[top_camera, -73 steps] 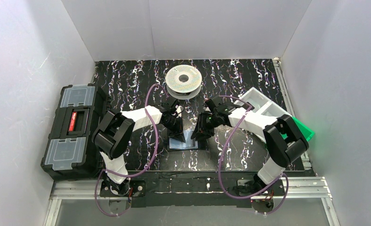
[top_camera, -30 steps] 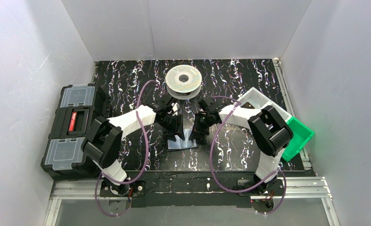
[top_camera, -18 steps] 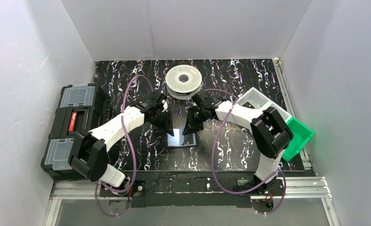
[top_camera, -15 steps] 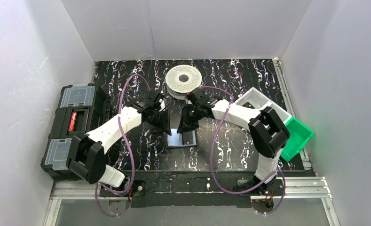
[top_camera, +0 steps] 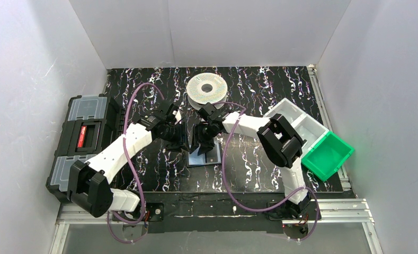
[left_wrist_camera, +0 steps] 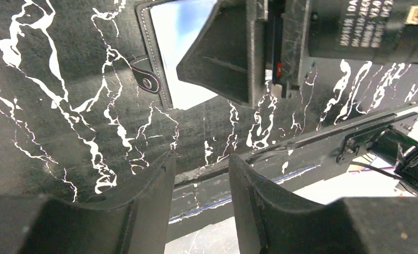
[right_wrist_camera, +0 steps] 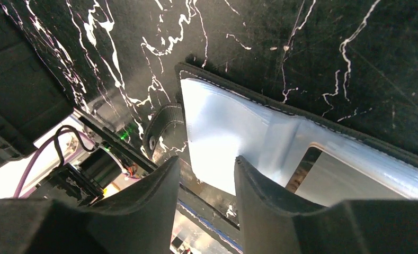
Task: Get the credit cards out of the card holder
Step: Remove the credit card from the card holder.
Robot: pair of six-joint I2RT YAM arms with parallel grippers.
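Observation:
The card holder point(top_camera: 207, 156) lies open on the black marbled table, its bluish-grey inside up. In the right wrist view the card holder point(right_wrist_camera: 233, 121) shows its side tab point(right_wrist_camera: 161, 129) and a window pocket with a tan strip point(right_wrist_camera: 300, 172) at its edge; no card shows clearly. My right gripper point(right_wrist_camera: 207, 164) is open and empty, just above the holder's left half point(top_camera: 201, 138). My left gripper point(left_wrist_camera: 201, 164) is open and empty, beside the holder's left edge point(top_camera: 184, 139). In the left wrist view the holder point(left_wrist_camera: 175, 32) is partly hidden by a finger point(left_wrist_camera: 228, 58) of the right gripper.
A big black toolbox point(top_camera: 82, 145) stands at the left edge. A white filament spool point(top_camera: 207, 90) lies at the back centre. A white divided tray point(top_camera: 296, 116) and a green bin point(top_camera: 328, 154) are at the right.
Both grippers have moved left and a little back; the right one has crossed from the holder's right side to its left half. The holder still lies open on the table.

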